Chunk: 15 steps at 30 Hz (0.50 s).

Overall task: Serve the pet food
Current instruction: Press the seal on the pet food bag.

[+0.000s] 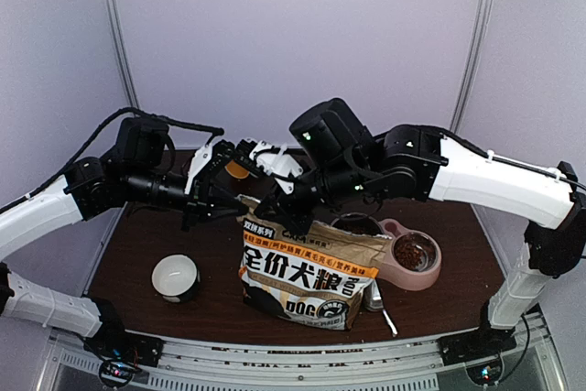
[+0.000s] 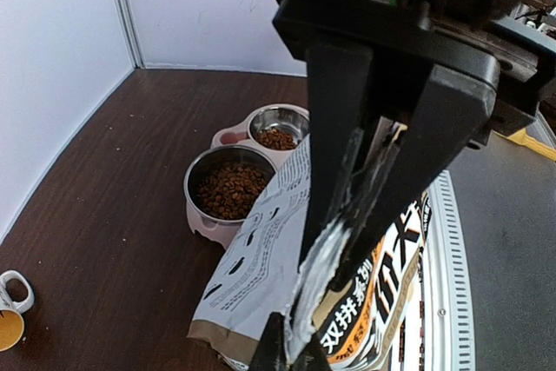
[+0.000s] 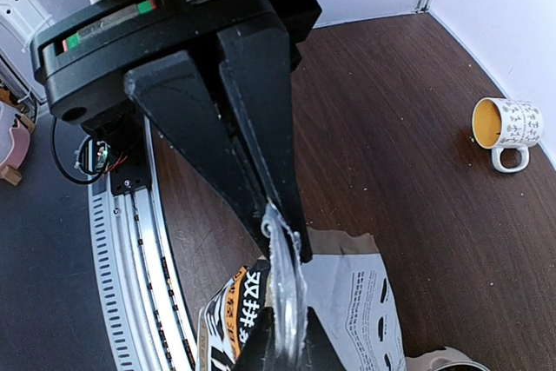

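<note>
Left pincer (image 2: 334,254) and right pincer (image 3: 280,230) each clench the top edge of the dog food bag (image 1: 307,272); kibble (image 2: 230,190) lies in both steel cups (image 2: 191,184) of the pink bowl (image 2: 228,138).

The table (image 1: 137,254) is a dark brown, wood-grained top with a perforated metal rail (image 1: 275,365) along its near edge. A printed dog-food bag (image 1: 307,272) stands on it near the middle, its front facing that near edge. Just right of the bag, touching or nearly touching its side, sits a pink double bowl (image 1: 421,278) with two steel cups. Left of the bag, set apart from it, is a small bowl (image 1: 175,274), white inside and dark outside. At the bag's near right corner lies a small metal utensil (image 1: 374,297), too small to identify. Behind the bag, toward the back wall, is a white patterned mug (image 3: 508,126) with a yellow interior.
</note>
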{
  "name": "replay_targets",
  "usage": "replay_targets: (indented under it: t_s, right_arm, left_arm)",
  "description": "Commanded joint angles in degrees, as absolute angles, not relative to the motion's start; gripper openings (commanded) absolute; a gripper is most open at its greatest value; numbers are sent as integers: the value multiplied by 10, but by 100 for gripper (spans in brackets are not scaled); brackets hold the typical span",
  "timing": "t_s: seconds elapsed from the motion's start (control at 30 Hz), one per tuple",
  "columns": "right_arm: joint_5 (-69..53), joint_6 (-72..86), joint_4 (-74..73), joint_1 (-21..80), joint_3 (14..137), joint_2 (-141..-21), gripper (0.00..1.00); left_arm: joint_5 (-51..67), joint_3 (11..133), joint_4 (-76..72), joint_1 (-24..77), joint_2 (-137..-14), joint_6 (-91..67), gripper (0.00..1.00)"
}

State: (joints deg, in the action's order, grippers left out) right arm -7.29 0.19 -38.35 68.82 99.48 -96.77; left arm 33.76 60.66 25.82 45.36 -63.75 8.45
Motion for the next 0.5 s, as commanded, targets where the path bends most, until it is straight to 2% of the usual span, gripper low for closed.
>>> replay_targets:
  t_s: [0.0,0.27,0.47]
  right_arm:
    - [-48,11,-373,691,1026,-997,9]
    - [-39,4,-389,690,1048,-1018,15]
    - [-7,9,-391,690,1052,-1021,25]
  left_arm:
    - [385,618,285,469,-641,110,0]
    - [387,619,285,469,-643,112,0]
    - [386,618,285,470,-642,113,0]
